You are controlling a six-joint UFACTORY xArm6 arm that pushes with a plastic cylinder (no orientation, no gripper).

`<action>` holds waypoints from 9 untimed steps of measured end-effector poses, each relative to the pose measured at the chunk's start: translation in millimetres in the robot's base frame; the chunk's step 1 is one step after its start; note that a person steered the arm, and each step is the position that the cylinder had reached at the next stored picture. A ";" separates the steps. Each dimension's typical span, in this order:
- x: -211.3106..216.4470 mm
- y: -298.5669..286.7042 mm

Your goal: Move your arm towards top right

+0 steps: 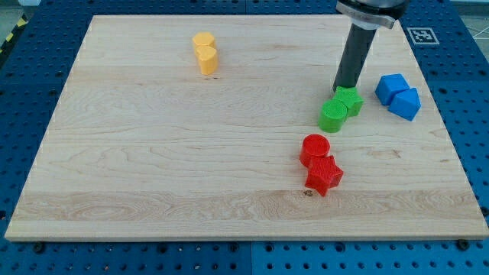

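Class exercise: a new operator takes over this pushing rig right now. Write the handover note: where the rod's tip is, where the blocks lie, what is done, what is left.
My tip is down on the board, right behind the two green blocks, at the view's right.
Two blue blocks lie right of it, two red blocks below, and two yellow blocks at the top left.
Done: cannot be judged from this one moment.
Left: move the tip up and right to the board's top right corner; the path looks free of blocks.

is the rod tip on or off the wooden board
On the board: my tip is over the wooden board, just above the green blocks, at the view's right.
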State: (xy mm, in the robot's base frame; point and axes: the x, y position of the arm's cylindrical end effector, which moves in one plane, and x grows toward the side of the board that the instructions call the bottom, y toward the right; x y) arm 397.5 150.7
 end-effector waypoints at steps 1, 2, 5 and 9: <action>4.2 3.0; 4.2 7.2; -44.6 -40.6; -168.2 -8.4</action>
State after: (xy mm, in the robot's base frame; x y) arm 229.3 142.3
